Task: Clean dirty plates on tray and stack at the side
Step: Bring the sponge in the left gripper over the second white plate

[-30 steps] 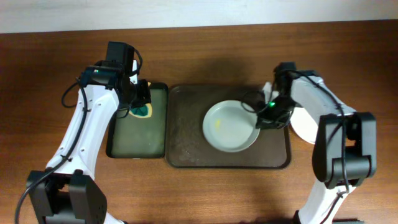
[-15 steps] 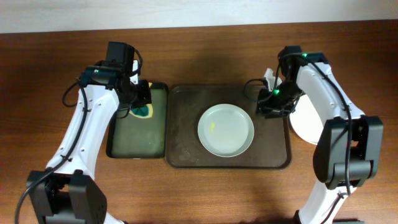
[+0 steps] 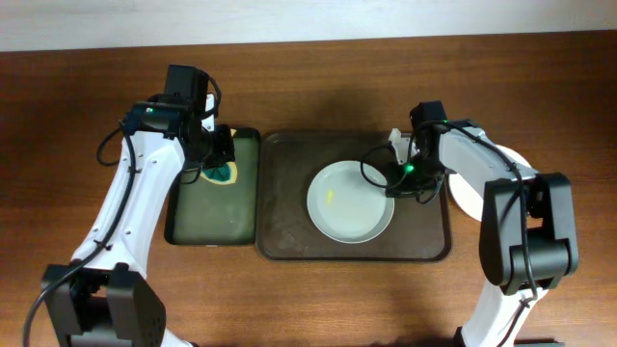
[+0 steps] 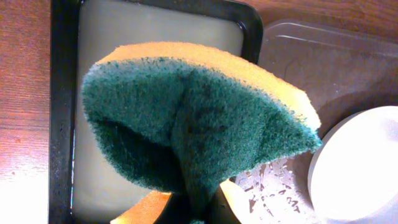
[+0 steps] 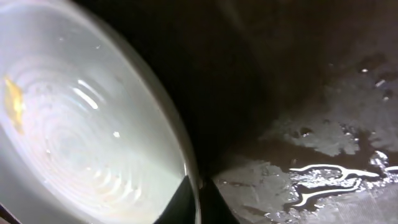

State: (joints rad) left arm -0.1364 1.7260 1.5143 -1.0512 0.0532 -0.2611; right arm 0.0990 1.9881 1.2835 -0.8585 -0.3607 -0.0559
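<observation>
Two white plates show overhead: one plate [image 3: 350, 201] lies inside the tray [image 3: 284, 217], near its centre; another plate [image 3: 469, 200] rests on the tabletop [image 3: 77, 96] just past the tray's right edge; the right tool [image 3: 398, 180] sits at the first plate's right rim; the left tool [image 3: 220, 170] hangs left of the tray. Left wrist: that tool is clamped on a green-and-yellow sponge [image 4: 199, 118]. Right wrist: fingertips [image 5: 181, 200] straddle the plate's rim over the wet tray; gripping or not, I cannot tell.

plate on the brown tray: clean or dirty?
Dirty. The plate has a small yellow smear left of its middle in the overhead view, and the right wrist view shows it too.
</observation>
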